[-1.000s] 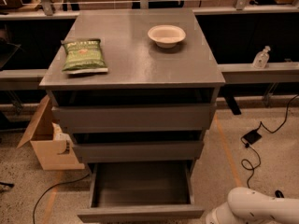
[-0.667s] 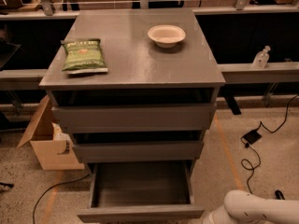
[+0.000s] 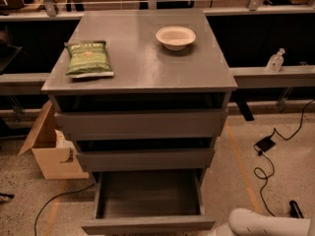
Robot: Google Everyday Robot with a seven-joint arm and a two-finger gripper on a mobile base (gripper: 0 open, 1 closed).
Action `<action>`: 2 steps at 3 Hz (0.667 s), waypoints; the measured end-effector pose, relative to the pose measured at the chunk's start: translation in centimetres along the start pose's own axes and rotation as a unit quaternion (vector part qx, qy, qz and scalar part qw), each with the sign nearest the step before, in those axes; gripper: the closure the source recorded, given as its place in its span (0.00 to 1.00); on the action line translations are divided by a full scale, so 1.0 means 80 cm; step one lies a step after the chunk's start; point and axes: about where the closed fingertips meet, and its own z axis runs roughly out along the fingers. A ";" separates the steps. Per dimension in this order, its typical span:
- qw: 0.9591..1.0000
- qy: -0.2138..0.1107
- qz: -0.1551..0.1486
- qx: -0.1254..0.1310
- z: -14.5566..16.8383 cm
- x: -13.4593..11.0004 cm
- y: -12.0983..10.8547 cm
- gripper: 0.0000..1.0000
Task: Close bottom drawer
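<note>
The bottom drawer (image 3: 147, 223) of the grey cabinet (image 3: 142, 122) is pulled far out and shows its empty inside; its flat front lies along the bottom edge of the camera view. The top and middle drawers above it stand only slightly out. A white arm link (image 3: 266, 224) reaches in from the lower right, just right of the drawer's front corner. The gripper itself is out of view below the frame edge.
A green chip bag (image 3: 89, 59) and a white bowl (image 3: 175, 37) lie on the cabinet top. An open cardboard box (image 3: 51, 149) stands on the floor at the left. Black cables and a power brick (image 3: 266, 144) lie on the floor at the right. A bottle (image 3: 275, 60) stands on the right ledge.
The white arm link has shifted slightly left along the bottom edge, toward the drawer's front corner. The drawer has not visibly moved.
</note>
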 end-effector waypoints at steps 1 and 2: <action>1.000 -0.022 -0.006 0.006 0.032 -0.021 -0.020 0.99; 0.999 -0.050 0.004 0.003 0.060 -0.044 -0.044 1.00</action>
